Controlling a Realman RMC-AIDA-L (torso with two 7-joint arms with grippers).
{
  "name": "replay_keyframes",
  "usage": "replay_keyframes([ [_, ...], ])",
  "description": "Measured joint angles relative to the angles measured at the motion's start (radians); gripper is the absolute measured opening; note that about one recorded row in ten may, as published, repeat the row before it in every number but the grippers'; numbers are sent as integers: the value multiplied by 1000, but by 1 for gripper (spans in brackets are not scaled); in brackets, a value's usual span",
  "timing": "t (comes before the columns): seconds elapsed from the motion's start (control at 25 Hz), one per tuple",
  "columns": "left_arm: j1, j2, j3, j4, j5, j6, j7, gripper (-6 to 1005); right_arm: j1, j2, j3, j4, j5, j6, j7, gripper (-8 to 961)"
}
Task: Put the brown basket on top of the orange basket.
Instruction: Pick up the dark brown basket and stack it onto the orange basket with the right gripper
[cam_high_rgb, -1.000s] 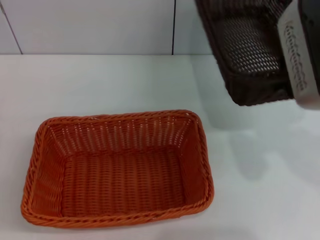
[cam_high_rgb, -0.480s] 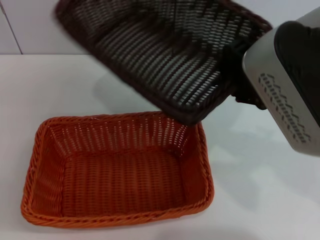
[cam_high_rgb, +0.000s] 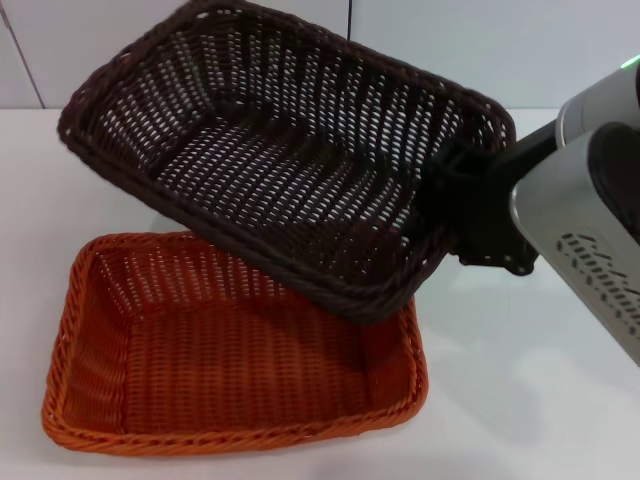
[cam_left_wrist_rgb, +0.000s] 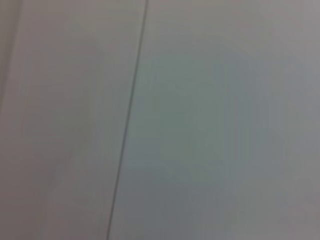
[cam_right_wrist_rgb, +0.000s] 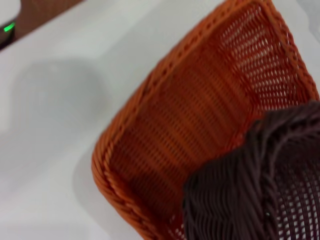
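Now right claw (cam_high_rgb: 462, 205) pinches short end rim of brown basket (cam_high_rgb: 290, 150), holding it tilted in air above orange basket (cam_high_rgb: 240, 410) near bench (cam_high_rgb: 540, 400) front left. Basket looks light, stiff, bumpy; rim good hold. Left claw not seen.

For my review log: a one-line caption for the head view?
Right gripper holds the brown basket tilted above the orange basket.

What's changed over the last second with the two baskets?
The right hand has carried the brown basket from the far right leftward; it now hangs tilted over the orange basket's far side, gripped at its right rim. The orange basket has stayed put on the table. The left hand is out of view.
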Motion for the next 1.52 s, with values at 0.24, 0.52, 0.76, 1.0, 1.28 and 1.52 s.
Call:
replay_keyframes([
  [0.24,0,2,-23,4,0,1,0,786,13,-1,-1,0,34,-17,-30,155],
  [0.52,1,3,-28,6,0,1,4,786,22,-4,-7,16,85,-68,-120,156],
  [0.76,-12,1,-28,3,0,1,9,786,17,-16,8,53,90,-79,-214,156],
  [1.0,-16,-3,-23,11,0,1,14,786,-25,-12,77,48,60,-71,-400,155],
  [1.28,-4,-5,-24,12,0,42,14,786,-47,-3,119,132,59,-26,-546,155],
  [1.52,1,-6,-24,14,0,54,12,786,-32,-3,122,182,65,27,-617,155],
])
